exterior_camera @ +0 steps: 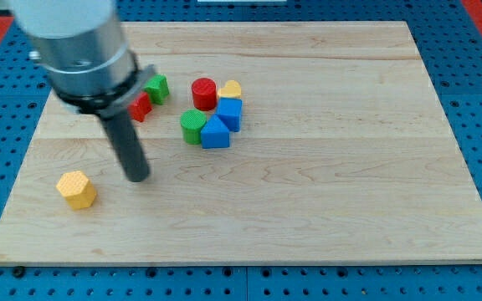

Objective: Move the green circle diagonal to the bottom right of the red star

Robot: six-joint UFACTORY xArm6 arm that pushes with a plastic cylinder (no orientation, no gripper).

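Yellow hexagon block (77, 189) lies nearest, left of my tip (138, 177), which rests on bare board touching nothing; a plain rod, it has no jaws to part or close. Farther right, the green circle (193, 126) sits pressed against a blue triangle (216, 134), with no long axis and no facing. Farther back, the red star (141, 107) hides partly behind my rod, so I'd judge a leftward push comes next.

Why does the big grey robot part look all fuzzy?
In the camera view, the grey arm housing sits close to the lens, so it blurs; my tip and the blocks, like the green circle, look sharper; lighting is even, with soft shadows and no glare.
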